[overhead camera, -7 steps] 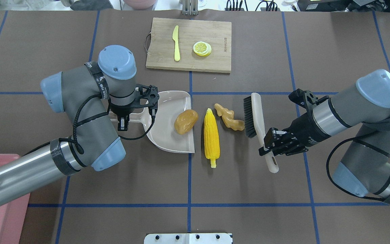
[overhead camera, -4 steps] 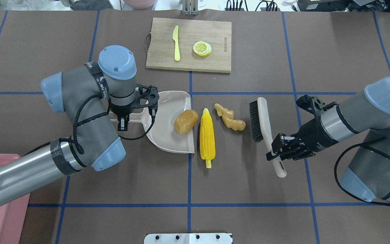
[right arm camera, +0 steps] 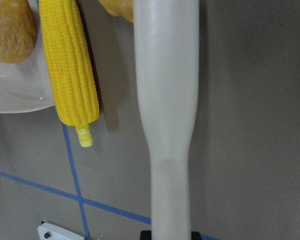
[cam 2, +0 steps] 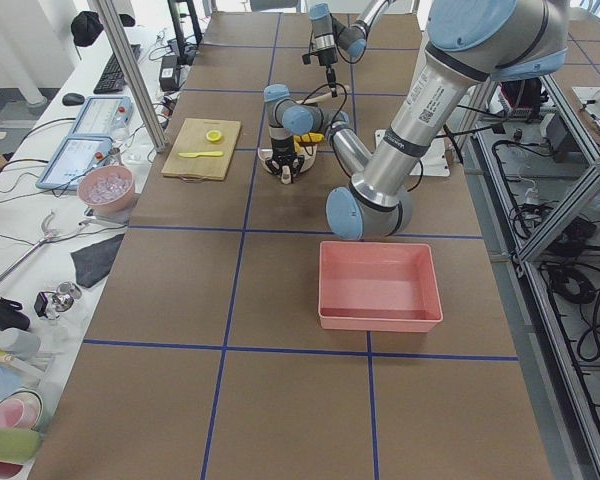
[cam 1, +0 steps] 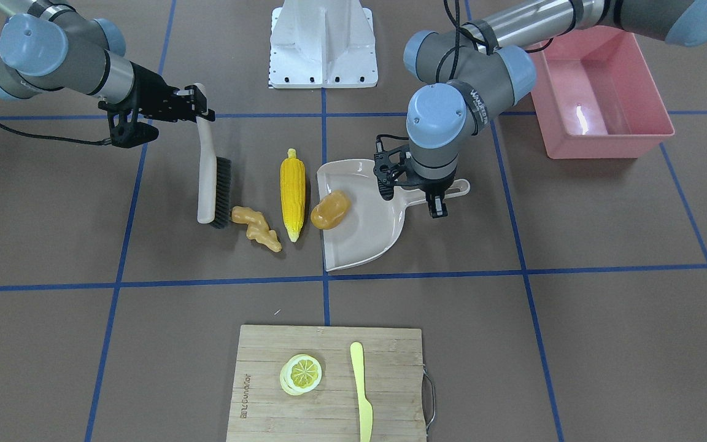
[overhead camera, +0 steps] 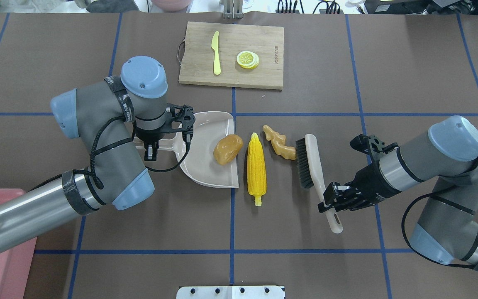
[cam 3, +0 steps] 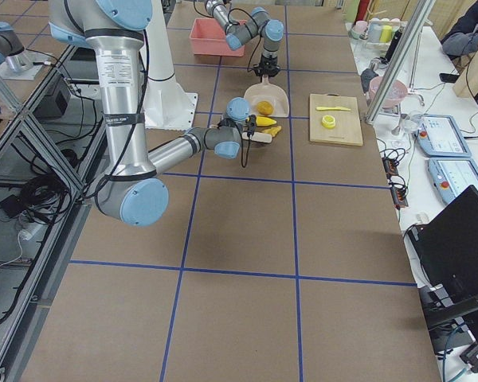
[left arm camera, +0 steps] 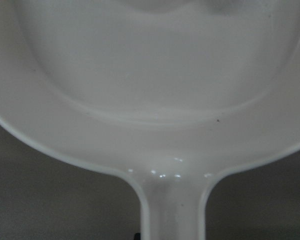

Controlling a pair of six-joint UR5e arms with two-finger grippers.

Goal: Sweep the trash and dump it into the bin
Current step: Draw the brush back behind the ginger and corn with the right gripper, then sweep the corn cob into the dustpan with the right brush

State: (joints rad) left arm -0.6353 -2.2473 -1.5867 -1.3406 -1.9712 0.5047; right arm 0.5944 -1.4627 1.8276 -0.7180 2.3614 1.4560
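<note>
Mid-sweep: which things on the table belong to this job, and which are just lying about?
Job: corn cob, ginger root, potato, dustpan, brush, pink bin.
Lying about: cutting board, lemon slice, yellow knife.

Bright, even light from above across the worktop (overhead camera: 305,257), and the shadows under the arms are short and soft. There's glare: a white streak on the floor of the pink bin (cam 1: 605,144). The left wrist view is dim and grey, the dustpan (left arm camera: 150,100) so close it's all blur, with tiny glints at the handle root. In the right wrist view the brush handle (right arm camera: 166,100) is soft-edged; the corn (right arm camera: 70,65) is crisper and drops a dark shadow to its right. The side views are clear, though the frame posts (cam 2: 130,70) lean near the edges.
</note>
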